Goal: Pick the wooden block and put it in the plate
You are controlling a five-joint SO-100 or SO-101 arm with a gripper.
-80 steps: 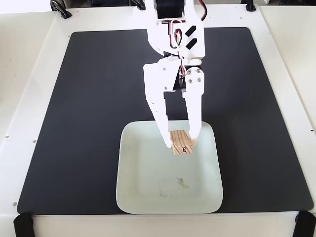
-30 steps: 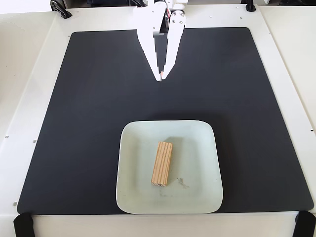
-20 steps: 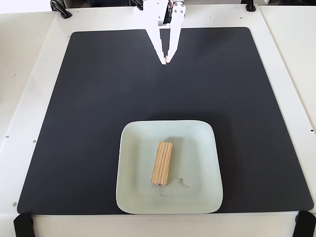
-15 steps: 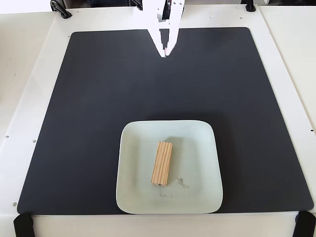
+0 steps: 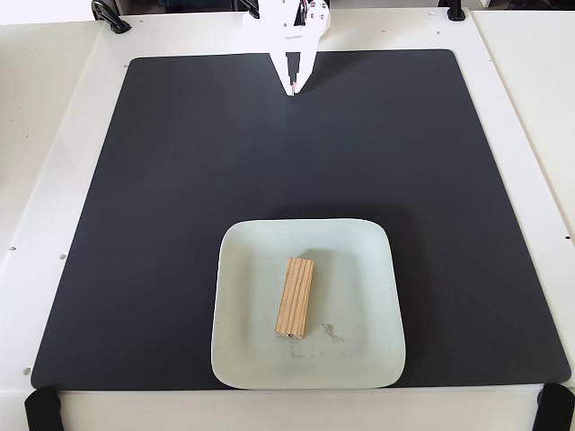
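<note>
The wooden block (image 5: 296, 297) lies flat inside the pale mint plate (image 5: 247, 269), long side running toward the camera, slightly tilted. The plate rests on the near middle of the black mat. My white gripper (image 5: 295, 90) hangs at the mat's far edge, well away from the plate. Its two fingers point down with their tips together and nothing between them.
A large black mat (image 5: 162, 197) covers the white table (image 5: 54, 135). Black clamps sit at the near corners (image 5: 41, 409) and far edge (image 5: 110, 16). Faint scuff marks (image 5: 331, 334) show on the plate beside the block.
The block was held over the plate and now lies in it. The gripper has let go, drawn back to the far edge of the mat, and its fingers have come together.
</note>
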